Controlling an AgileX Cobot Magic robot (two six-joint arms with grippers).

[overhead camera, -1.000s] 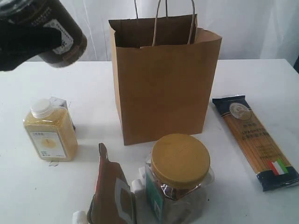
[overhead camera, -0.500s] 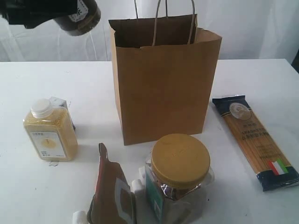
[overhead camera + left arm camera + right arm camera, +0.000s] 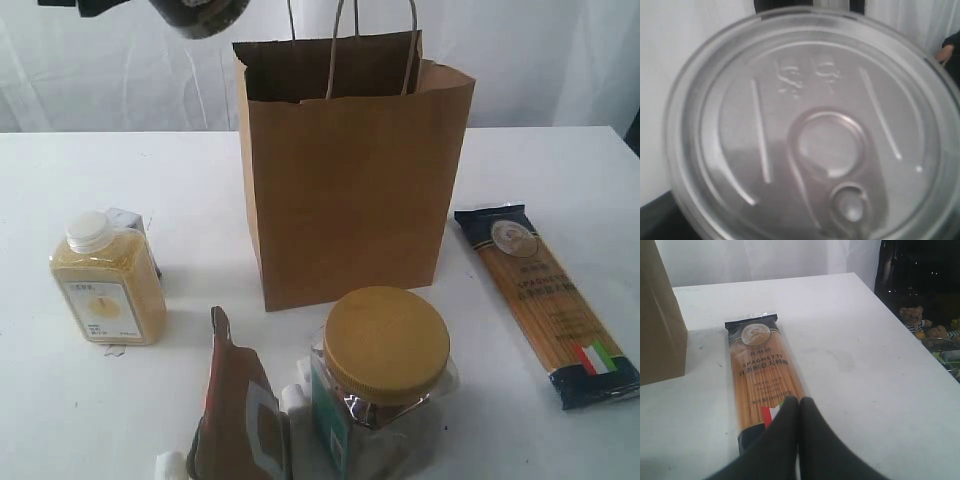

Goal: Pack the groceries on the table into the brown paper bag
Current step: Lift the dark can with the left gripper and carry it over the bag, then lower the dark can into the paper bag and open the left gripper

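A white worktop [image 3: 180,170] is recorded as carrying every item but one. The brown paper bag [image 3: 350,190] is found upright near its middle, mouth open, its two twisted handles raised above the rim. The spaghetti packet [image 3: 545,300] is laid flat to the right of the bag and apart from it, one navy end towards the bag and the flag-marked end towards the front. The clear jar [image 3: 385,350], closed by a mustard lid, is placed upright in front of the bag. The brown-orange pouch [image 3: 240,420] is seen just beside the jar on its left; contact between the two cannot be determined. The yellow-grain bottle [image 3: 108,290] is set upright with its white cap on, well left of the bag, and a small grey-and-white box [image 3: 128,222] is partly hidden behind it. The dark pull-tab can [image 3: 205,14] is held in the air above and to the left of the bag's mouth, apart from the bag and partly cut off by the frame; in the left wrist view its ring-pull end fills the picture. The left gripper [image 3: 135,6] is clamped on this can, its fingers largely out of frame. The right gripper [image 3: 799,402] is closed with nothing between its fingers and is held in the air above the table, clear of the spaghetti packet.
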